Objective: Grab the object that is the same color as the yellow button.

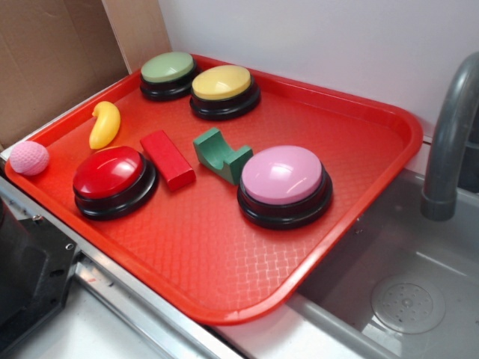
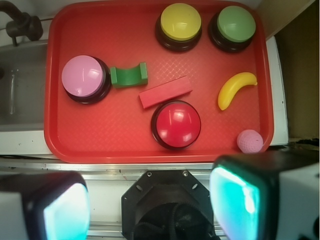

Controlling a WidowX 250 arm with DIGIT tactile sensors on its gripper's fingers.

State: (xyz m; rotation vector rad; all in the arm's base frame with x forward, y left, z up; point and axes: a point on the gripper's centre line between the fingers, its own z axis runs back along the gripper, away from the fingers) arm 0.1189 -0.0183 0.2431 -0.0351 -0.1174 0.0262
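Note:
The small glossy yellow banana-like piece (image 1: 105,123) lies on the red tray (image 1: 224,262) near its left edge. In the wrist view it (image 2: 235,89) lies at the tray's right side. The yellow button (image 1: 223,90) with a black base stands at the tray's far side, and it also shows in the wrist view (image 2: 180,25). My gripper (image 2: 150,205) is open and empty, its jaws wide apart. It is high above the metal counter edge in front of the tray (image 2: 100,135), well away from the yellow piece. The gripper does not show in the exterior view.
On the tray stand a green-topped button (image 1: 168,73), a red button (image 1: 114,179) and a pink button (image 1: 284,183). A red block (image 1: 168,158) and a green arch block (image 1: 221,154) lie between them. A pink textured ball (image 1: 28,158) sits at the left corner. A sink with a grey faucet (image 1: 449,142) is to the right, and cardboard (image 1: 52,60) stands behind.

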